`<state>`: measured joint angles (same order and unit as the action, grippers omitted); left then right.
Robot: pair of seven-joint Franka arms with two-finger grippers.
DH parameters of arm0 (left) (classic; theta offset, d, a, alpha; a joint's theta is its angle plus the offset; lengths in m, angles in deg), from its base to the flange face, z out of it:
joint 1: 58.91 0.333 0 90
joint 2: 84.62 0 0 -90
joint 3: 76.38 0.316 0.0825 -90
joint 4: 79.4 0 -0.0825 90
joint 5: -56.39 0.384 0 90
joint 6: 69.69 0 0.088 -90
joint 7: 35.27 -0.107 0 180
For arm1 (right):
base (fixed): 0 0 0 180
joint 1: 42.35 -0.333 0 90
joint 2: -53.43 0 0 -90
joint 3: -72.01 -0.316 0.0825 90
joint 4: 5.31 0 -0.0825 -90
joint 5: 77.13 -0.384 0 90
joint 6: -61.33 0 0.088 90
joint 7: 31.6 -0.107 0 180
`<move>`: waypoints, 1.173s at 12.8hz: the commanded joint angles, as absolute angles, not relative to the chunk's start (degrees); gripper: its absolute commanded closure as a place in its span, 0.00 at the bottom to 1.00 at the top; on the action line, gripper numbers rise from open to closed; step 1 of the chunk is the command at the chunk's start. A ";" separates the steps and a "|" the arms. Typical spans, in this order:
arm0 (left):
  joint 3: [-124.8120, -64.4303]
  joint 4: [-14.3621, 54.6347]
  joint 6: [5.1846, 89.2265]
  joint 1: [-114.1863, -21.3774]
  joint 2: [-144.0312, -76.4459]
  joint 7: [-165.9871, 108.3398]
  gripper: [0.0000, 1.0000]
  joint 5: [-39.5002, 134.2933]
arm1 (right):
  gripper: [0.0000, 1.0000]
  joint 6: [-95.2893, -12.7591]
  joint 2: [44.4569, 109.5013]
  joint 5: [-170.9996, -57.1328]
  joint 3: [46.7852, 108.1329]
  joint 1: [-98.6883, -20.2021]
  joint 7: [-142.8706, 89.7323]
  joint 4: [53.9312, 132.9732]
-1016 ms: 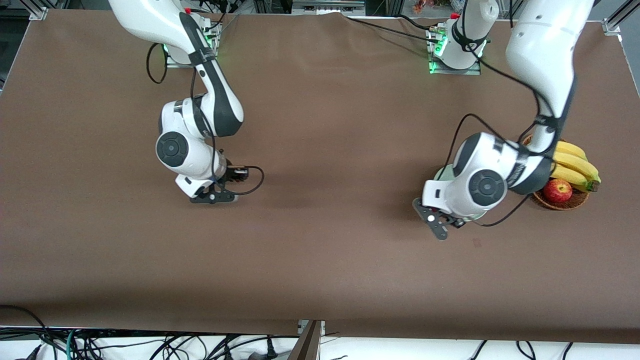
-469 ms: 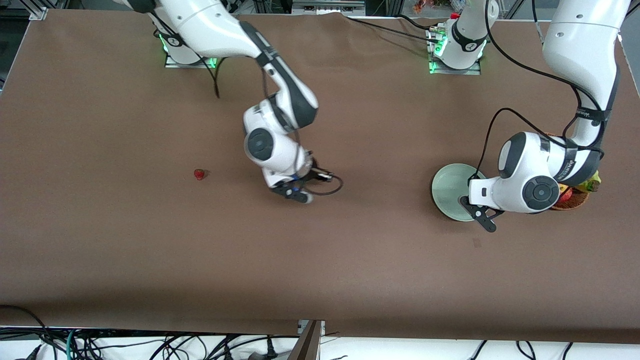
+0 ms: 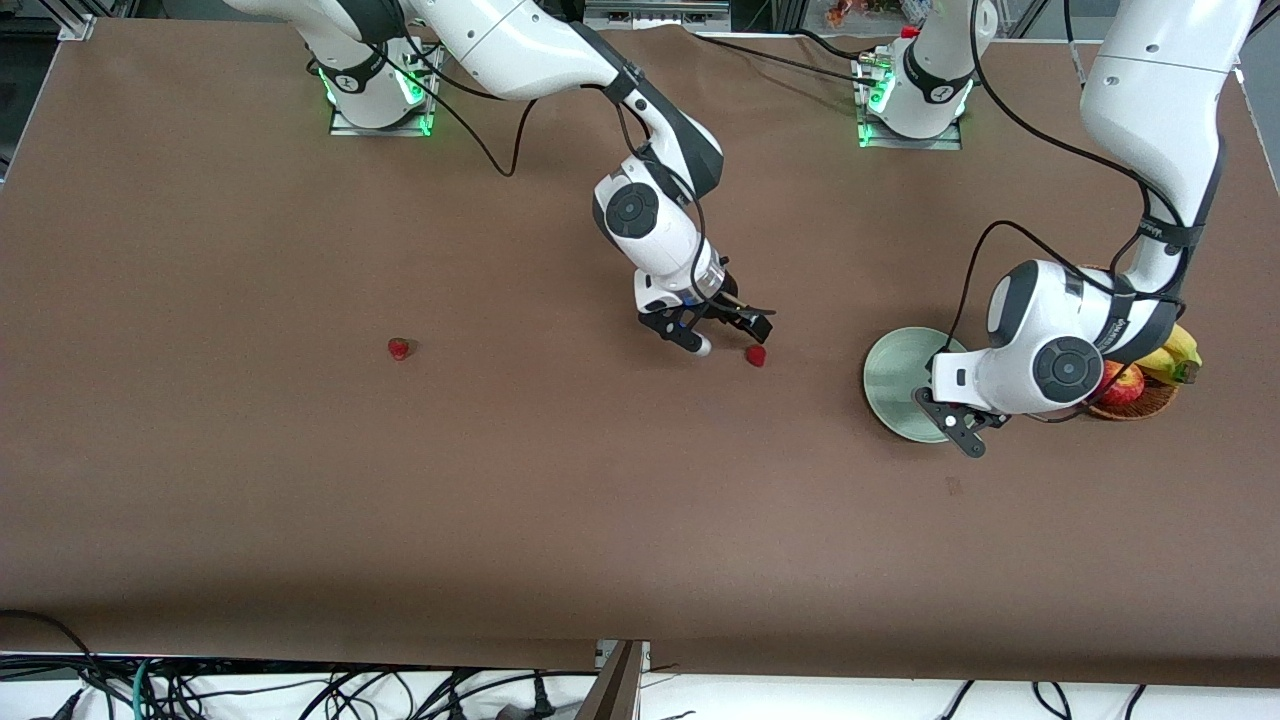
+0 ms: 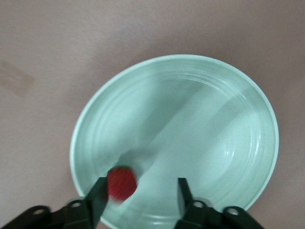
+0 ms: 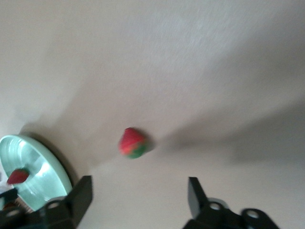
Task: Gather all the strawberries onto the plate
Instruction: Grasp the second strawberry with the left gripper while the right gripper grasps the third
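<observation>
1. Though far smaller than the plate (image 3: pixel 889 378), easy to pick out against the brown table (image 3: pixel 250 500): three small red strawberries with dark green caps.
2. First strawberry (image 3: pixel 399 348): lying alone on the table toward the right arm's end, well apart from both grippers.
3. Second strawberry (image 3: pixel 755 355): lying on the table near the middle, between the first strawberry and the plate, red body with its green cap showing in the right wrist view.
4. Third strawberry (image 4: pixel 120 182): inside the plate, near the rim, blurred, close against one finger (image 4: pixel 97 195) of the left gripper (image 4: pixel 140 188) and clear of the other.
5. Plate: round, shallow, pale mint green, raised rim, faint rings inside, resting flat toward the left arm's end of the table, just beside a wicker basket (image 3: pixel 1135 408) with an apple (image 3: pixel 1118 380) and bananas (image 3: pixel 1180 350).
6. Left gripper: hanging over the plate's rim, fingers spread apart, nothing clamped between them.
7. Right gripper (image 3: pixel 728 333): low over the middle of the table, just beside the second strawberry, fingers wide apart and holding nothing.
8. Open brown surface all around the first and second strawberries; wide bare stretch from both down to the table edge nearest the front camera.
9. Tightest spot: plate edge close to the basket, with the left arm's wrist above both.
</observation>
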<state>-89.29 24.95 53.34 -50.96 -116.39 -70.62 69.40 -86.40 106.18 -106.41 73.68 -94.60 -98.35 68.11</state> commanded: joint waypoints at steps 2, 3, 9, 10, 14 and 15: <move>-93.32 25.28 46.25 -50.56 -106.70 -69.91 0.00 69.93 | 0.06 -66.71 101.17 -103.16 75.00 -87.02 -89.31 66.85; -95.09 24.67 45.19 -50.56 -105.72 -66.77 0.00 69.84 | 0.06 -60.37 99.50 -101.41 75.17 -85.43 -84.73 66.85; -104.07 25.01 48.22 -54.68 -111.67 -27.76 0.00 70.10 | 0.06 -37.55 89.75 -92.37 90.27 -84.45 -54.51 74.55; -103.98 25.45 52.52 -55.04 -114.12 -26.76 0.00 70.36 | 0.06 -38.68 87.38 -87.55 91.51 -84.45 -50.02 79.72; -103.89 26.68 63.27 -56.62 -120.02 -26.57 0.00 71.15 | 0.06 -53.68 81.47 -84.69 98.09 -84.36 -34.11 99.25; -103.89 26.51 65.81 -56.62 -121.95 -26.57 0.00 72.55 | 0.06 -57.54 81.38 -84.87 99.42 -84.36 -30.41 102.76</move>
